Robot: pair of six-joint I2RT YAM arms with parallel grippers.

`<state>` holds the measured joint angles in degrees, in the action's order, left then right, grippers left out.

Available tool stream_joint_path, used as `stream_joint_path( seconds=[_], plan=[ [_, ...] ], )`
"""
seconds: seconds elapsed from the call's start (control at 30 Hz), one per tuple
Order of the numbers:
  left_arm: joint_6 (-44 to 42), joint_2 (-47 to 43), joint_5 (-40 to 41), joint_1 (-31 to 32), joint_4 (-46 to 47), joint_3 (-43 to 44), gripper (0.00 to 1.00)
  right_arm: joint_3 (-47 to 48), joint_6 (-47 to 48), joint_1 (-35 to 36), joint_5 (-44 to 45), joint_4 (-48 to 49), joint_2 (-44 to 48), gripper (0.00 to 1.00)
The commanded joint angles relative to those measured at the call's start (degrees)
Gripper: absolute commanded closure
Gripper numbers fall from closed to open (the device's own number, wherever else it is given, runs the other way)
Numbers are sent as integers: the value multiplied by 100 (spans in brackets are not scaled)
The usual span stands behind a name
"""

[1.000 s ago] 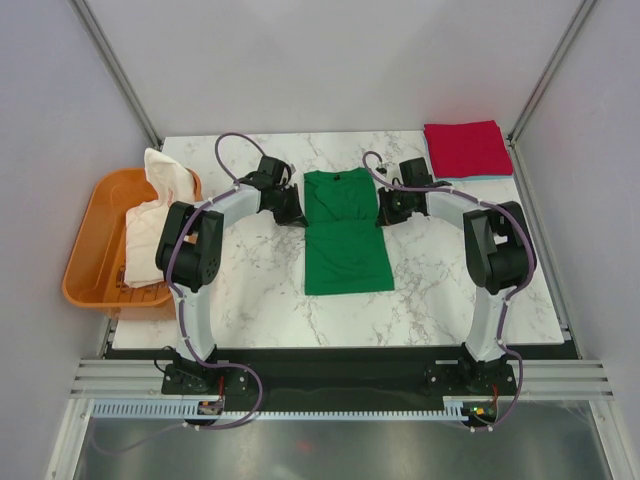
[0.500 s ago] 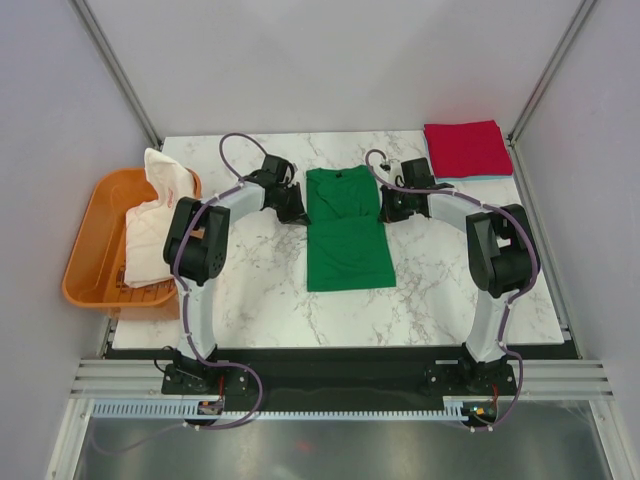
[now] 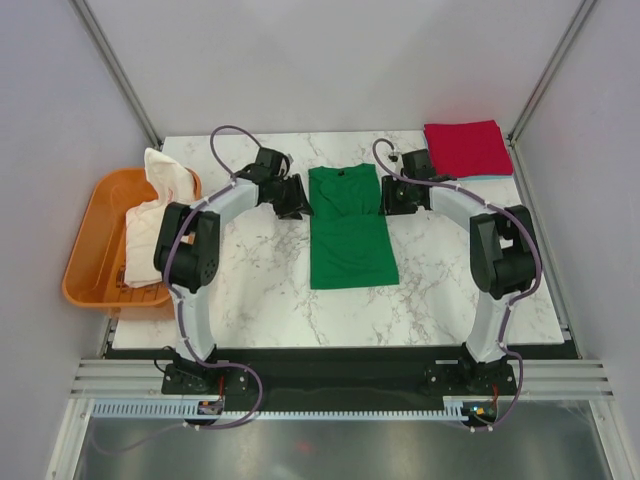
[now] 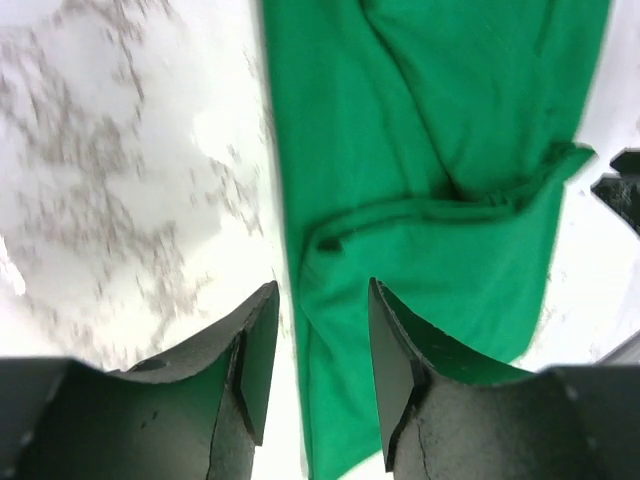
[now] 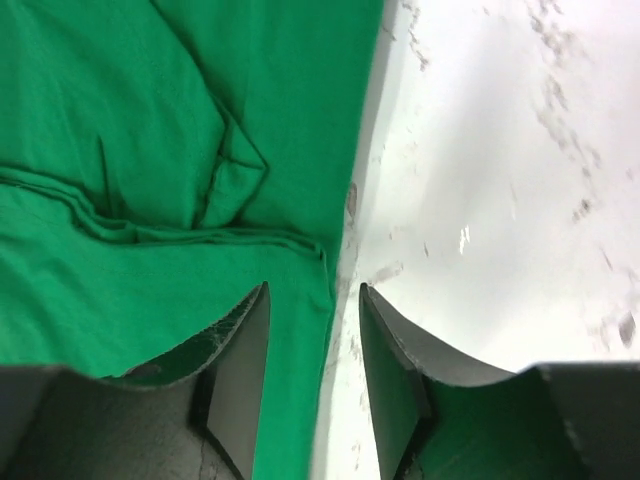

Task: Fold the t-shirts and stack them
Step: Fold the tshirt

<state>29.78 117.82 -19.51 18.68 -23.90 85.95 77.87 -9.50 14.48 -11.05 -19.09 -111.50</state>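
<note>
While agape, pincers [image 4: 322,300] [image 5: 313,300] astride t-shirt [image 3: 348,240] edges

Table [image 3: 260,290]: white marble-pattern top, evenly lit | walls [image 3: 330,60]: plain pale grey, behind and beside table | posts [image 3: 116,70]: metal, rising from table's far corners | rail [image 3: 330,380]: ribbed aluminium, along table's near edge

No legible text or markings

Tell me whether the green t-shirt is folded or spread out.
Partly folded. The green t-shirt lies as a long narrow strip, sleeves tucked in, with doubled layers showing in both wrist views, not yet a compact square.
</note>
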Motion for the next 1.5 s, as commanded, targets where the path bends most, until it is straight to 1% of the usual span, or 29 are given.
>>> stream_joint_path(
  seconds=[0.0,0.03,0.1,0.2,0.23,0.33,0.37,0.43,0.53,0.6,0.73,0.77,0.87,0.97,1.0,1.03,1.23,1.37,1.47],
  plan=[
    [195,-821,26,127,-18,-499,52,265,-711,-7,358,-762,576,52],
    [204,-987,43,223,-18,-744,54,186,-755,-15,262,-841,655,53],
    [186,-1094,17,338,-27,-904,55,-34,-782,-7,95,-894,840,53],
    [142,-1147,-193,496,17,-1045,60,-368,-721,-7,6,-1035,1077,53],
    [142,-1112,-472,505,139,-1089,64,-543,-712,-7,-98,-1026,1122,53],
    [168,-919,-974,514,386,-985,67,-711,-624,-7,-309,-1000,1245,56],
    [177,-823,-993,505,421,-940,67,-755,-597,-15,-441,-956,1289,57],
    [195,-708,-889,505,439,-818,67,-755,-667,-7,-512,-808,1271,62],
    [230,-427,-626,505,448,-712,67,-773,-746,-24,-749,-553,1166,66],
    [300,-217,-415,505,448,-755,67,-808,-790,-15,-706,-455,974,69],
    [335,74,103,488,430,-861,65,-860,-852,-7,-584,-227,552,71],
    [327,74,149,479,439,-870,64,-861,-896,-7,-478,-218,429,73],
    [196,22,368,462,421,-887,62,-914,-914,-42,-249,-121,305,73],
    [230,-275,106,304,360,-887,58,-931,-975,-103,-318,-139,444,73],
    [239,-373,27,268,360,-879,55,-957,-975,-103,-380,-60,506,73],
    [274,-617,-348,259,351,-757,51,-931,-1001,-95,-511,-94,637,72],
    [257,-278,-843,268,369,-405,54,-870,-958,-95,-644,-68,674,72],
    [221,-356,-721,268,386,-351,54,-888,-1037,-95,-907,125,630,76],
    [186,-199,-721,268,386,-79,53,-826,-1106,-103,-1075,326,551,77]
  ],
)
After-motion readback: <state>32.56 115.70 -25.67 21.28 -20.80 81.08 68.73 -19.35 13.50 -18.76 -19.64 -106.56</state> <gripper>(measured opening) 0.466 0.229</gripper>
